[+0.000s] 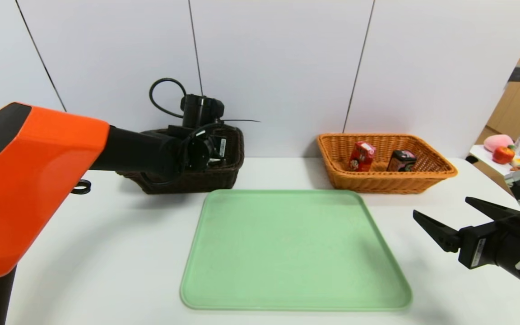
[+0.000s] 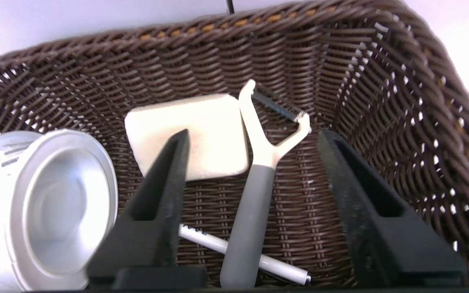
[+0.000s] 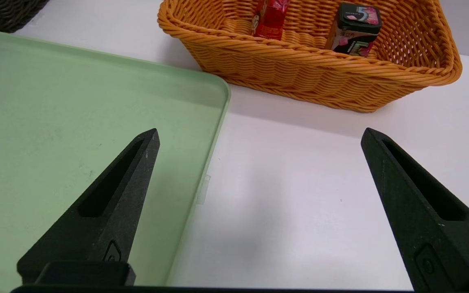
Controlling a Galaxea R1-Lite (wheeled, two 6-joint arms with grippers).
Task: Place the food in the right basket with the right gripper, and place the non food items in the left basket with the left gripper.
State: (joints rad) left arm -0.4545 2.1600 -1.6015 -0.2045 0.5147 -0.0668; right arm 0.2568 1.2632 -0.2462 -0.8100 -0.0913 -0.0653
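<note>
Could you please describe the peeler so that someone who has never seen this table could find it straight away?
Look in the dark brown basket at the back left of the table, where the left hand hangs open. The peeler lies on the basket floor between the fingers, across a thin white pen. Unlike the white block and round white case beside it, it has a grey handle and a forked white head.

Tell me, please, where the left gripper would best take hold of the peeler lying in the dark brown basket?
Probably the grey handle of the peeler, from above. It is the long, straight part, lying between the open fingers of the left gripper, while the white forked head is wider and carries the blade. The handle lies across the pen.
</note>
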